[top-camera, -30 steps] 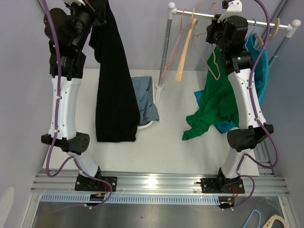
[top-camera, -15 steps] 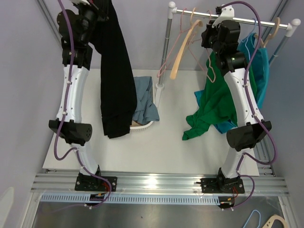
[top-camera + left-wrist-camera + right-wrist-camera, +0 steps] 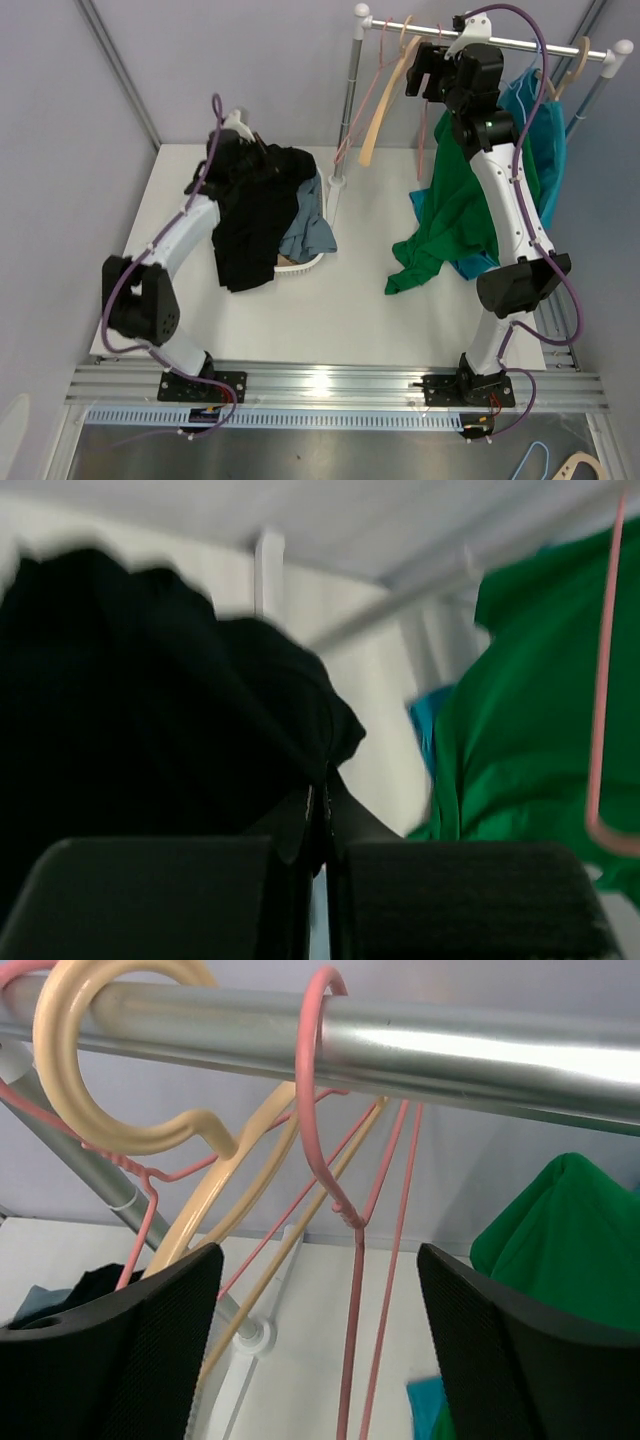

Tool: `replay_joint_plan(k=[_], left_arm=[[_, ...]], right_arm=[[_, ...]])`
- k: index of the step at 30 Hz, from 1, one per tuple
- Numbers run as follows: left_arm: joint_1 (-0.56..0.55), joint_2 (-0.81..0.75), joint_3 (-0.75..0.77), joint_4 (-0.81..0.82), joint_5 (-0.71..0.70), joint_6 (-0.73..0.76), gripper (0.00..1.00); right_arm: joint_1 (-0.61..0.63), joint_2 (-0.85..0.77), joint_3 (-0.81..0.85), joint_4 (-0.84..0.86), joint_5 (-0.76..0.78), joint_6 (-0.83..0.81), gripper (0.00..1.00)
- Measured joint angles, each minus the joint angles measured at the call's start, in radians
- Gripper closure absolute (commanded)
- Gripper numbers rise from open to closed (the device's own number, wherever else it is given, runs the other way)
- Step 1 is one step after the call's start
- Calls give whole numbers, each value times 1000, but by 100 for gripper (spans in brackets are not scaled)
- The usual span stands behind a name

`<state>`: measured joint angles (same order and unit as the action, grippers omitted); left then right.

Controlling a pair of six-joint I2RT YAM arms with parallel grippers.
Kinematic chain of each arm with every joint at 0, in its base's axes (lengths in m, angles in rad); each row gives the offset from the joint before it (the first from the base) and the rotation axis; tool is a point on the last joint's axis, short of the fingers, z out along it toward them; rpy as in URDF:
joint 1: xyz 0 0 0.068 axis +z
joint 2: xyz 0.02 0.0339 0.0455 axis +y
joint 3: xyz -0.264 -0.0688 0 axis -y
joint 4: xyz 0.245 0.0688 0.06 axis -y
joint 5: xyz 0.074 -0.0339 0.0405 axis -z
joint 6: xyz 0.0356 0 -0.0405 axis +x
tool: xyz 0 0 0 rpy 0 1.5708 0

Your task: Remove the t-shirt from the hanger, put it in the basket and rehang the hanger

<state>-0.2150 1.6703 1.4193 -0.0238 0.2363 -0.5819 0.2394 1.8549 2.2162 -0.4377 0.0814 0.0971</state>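
The black t-shirt (image 3: 250, 220) lies bunched over the basket (image 3: 306, 264) and trails onto the table. My left gripper (image 3: 268, 166) is low over the basket, shut on a fold of that black t-shirt (image 3: 150, 700), the cloth pinched between its fingers (image 3: 300, 880). My right gripper (image 3: 428, 72) is up at the rail (image 3: 540, 45) and stands open. The empty pink wire hanger (image 3: 355, 1260) hangs by its hook from the rail (image 3: 480, 1050), between the open fingers and touching neither.
A cream hanger (image 3: 110, 1060) and another pink one hang left on the rail. A green garment (image 3: 460, 210) and a teal one (image 3: 545, 130) hang at the right, draping onto the table. A blue-grey cloth (image 3: 312, 228) fills the basket beside the stand pole (image 3: 345, 120).
My left arm swung down from high, lowering the black t-shirt onto the basket. My right gripper opened and let go of the pink hanger, which stays on the rail.
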Motion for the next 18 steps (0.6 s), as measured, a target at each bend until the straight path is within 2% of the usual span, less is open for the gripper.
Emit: replay_joint_plan(k=[2,3,5,7,9,13,16,18], left_arm=[[-77,-116,-158,-7,-61,-5,99],[-122,-182,-238,2,-101,-5,99],[-217,-313,-373,5,-167,-13,99],[-267,-390,-451,-4,-208,-42,99],[-241,-395,-493,3,-227,-100,99],[-103,-297,-575,17,-207,-191,99],[-54,-199,-558,-24,-211,-208,99],[-49,-146,-509,-73,-206,-211,94]], right_arm=[[-3,0,13,-12,4,3,3],[-6,0,23,-19,7,2,1],[-10,-8,35,-24,13,-1,0],[-14,-26,35,-34,20,0,1],[-16,-53,29,-43,31,4,1],[-16,-154,-45,-56,43,10,1],[-16,-236,-88,-100,75,14,1],[-16,-283,-92,-140,107,14,1]])
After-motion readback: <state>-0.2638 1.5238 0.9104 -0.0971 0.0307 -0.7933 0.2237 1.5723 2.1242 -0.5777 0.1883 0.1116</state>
